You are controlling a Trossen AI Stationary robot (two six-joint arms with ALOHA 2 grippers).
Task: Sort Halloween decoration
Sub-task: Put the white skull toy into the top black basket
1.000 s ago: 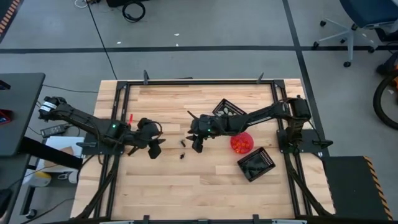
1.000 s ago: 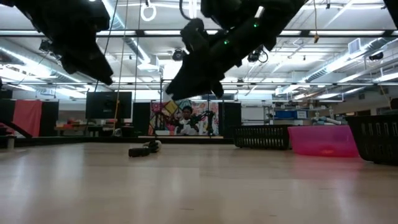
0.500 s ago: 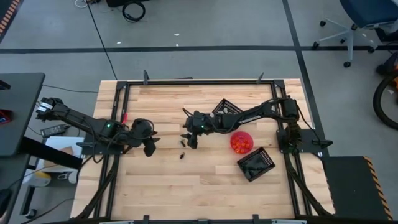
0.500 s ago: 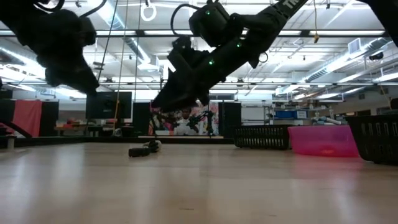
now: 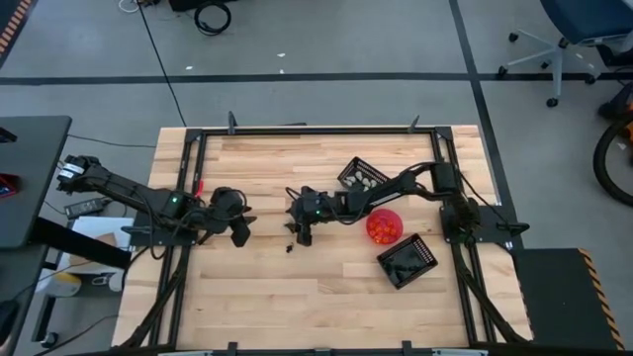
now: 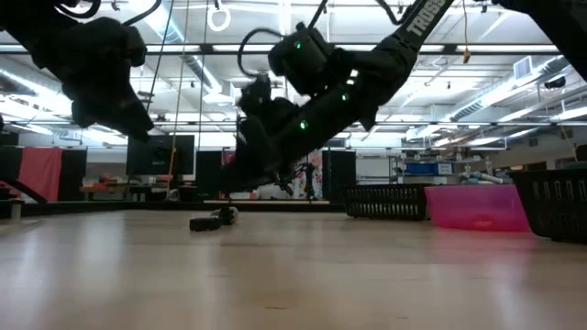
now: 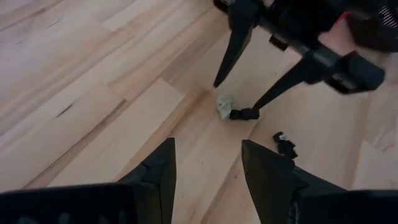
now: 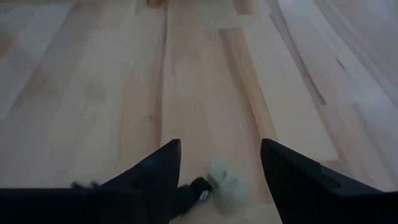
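Right gripper (image 8: 214, 171), fingers spread wide, straddles a pale trinket (image 8: 226, 184) on the table (image 5: 326, 287); arm lettering partly reads "TROSS"; left gripper (image 7: 205, 171) gapes empty.

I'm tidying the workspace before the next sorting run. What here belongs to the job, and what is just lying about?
Job:
- pale trinket
- black trinkets
- orange trinkets in pink bowl
- two black baskets
- right gripper, open

Lying about:
- office chair
- cable coil

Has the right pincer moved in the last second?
Yes. The right pincer has slid left, farther from the pink bowl, jaws open over a pale trinket.
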